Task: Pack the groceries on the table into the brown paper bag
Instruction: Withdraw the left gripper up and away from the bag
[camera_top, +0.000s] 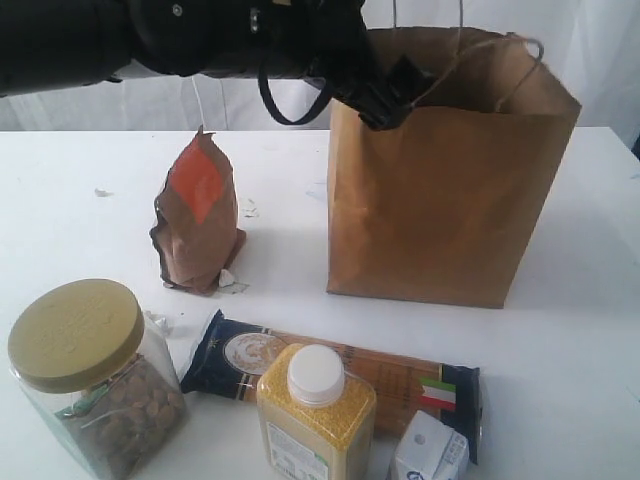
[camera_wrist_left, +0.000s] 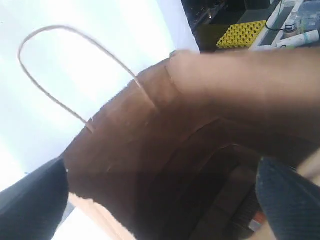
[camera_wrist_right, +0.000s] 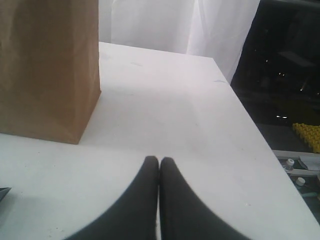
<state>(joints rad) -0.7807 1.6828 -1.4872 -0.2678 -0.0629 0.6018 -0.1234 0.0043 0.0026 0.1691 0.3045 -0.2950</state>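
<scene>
Arm from upper left reaches across to the paper bag, upright right of centre on the table. The left tool is released at the bag's rim. The right tool is clenched, empty.

Upright brown paper bag on table

The exterior view holds five groceries, one of each kind. There is one clear jar with dark contents at the lower left and one yellow-grain bottle with a single white cap at bottom centre. There is one small white carton at the lower right and one long spaghetti pack across the lower middle. There is one brown orange-labelled pouch left of centre. There is one brown paper bag right of centre, carrying two cord handles. All stand on one white table. One black arm crosses the upper left.
</scene>
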